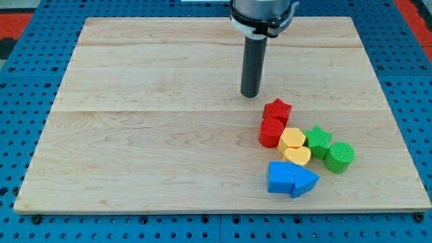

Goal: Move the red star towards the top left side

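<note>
The red star lies on the wooden board, right of centre, at the top of a cluster of blocks. It touches a red cylinder just below it. My tip rests on the board just up and to the left of the red star, a small gap away from it. The rod rises straight to the arm's flange at the view's top.
Below the red cylinder sit a yellow hexagon, a yellow heart, a green star, a green cylinder, and a blue cube with a blue triangle. Blue pegboard surrounds the board.
</note>
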{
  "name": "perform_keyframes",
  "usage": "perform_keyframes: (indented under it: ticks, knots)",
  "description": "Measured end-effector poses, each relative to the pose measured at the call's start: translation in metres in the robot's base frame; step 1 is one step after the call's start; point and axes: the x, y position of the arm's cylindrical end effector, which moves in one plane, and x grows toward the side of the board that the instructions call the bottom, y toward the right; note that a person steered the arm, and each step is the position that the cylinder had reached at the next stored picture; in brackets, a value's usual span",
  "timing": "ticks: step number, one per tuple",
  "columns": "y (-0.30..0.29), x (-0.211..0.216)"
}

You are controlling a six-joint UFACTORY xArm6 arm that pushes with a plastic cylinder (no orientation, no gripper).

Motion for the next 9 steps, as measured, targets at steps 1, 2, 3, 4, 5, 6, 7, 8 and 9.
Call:
perform_keyframes:
  ticks: [1, 2, 3, 4, 5, 6, 7, 8, 9]
  knots:
    - [0.000, 0.030]
    - [-0.007, 0.086]
    - [0.000, 0.115]
    - [0.042, 0.112]
    - [0.052, 0.086]
    - [0.052, 0.051]
    - [0.062, 0.019]
    - [0.026, -0.025]
    - [0.013, -0.063]
